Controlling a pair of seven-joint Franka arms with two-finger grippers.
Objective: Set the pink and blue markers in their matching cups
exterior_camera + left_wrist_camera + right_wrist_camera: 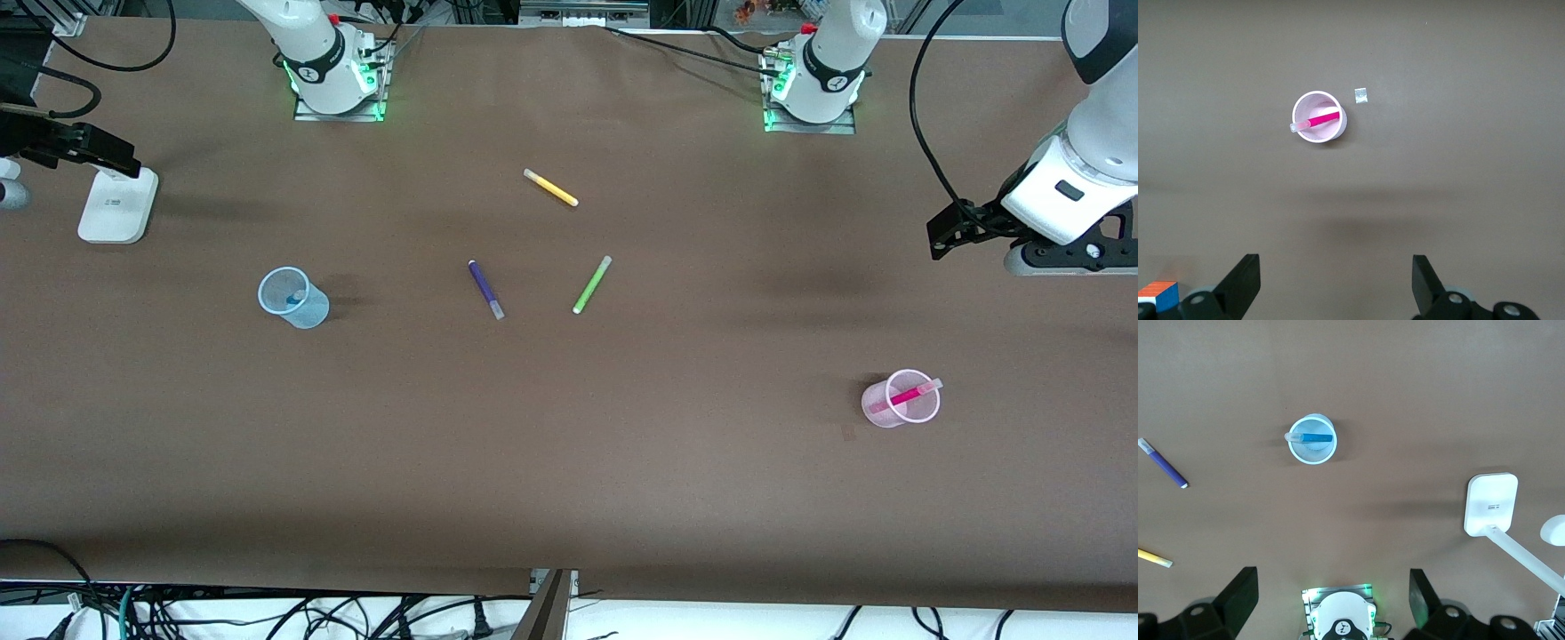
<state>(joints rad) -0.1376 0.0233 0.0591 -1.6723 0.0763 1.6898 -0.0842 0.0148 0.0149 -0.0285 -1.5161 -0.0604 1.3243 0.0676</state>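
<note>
High over the counter [569,480] at the left arm's end hangs the left tool [1331,287], its two fingers spread wide with nothing between them — it touches nothing. The right tool [1328,603] hangs over the right arm's end of the counter, spread just as wide and likewise holding nothing.

One pink cup [900,400] stands upright toward the left arm's end, nearer the front camera than the loose markers. One pink marker [907,395] leans inside it, its pale cap poking over the rim. One blue cup [292,298] stands upright toward the right arm's end, with one blue marker [1313,438] lying inside it.

Three other markers lie flat between the cups, all apart from each other: one purple marker [485,289], one green marker [591,284] beside it, and one yellow marker [550,188] nearer the arm bases. A small scrap of tape [1361,96] lies just beside the pink cup.
</note>
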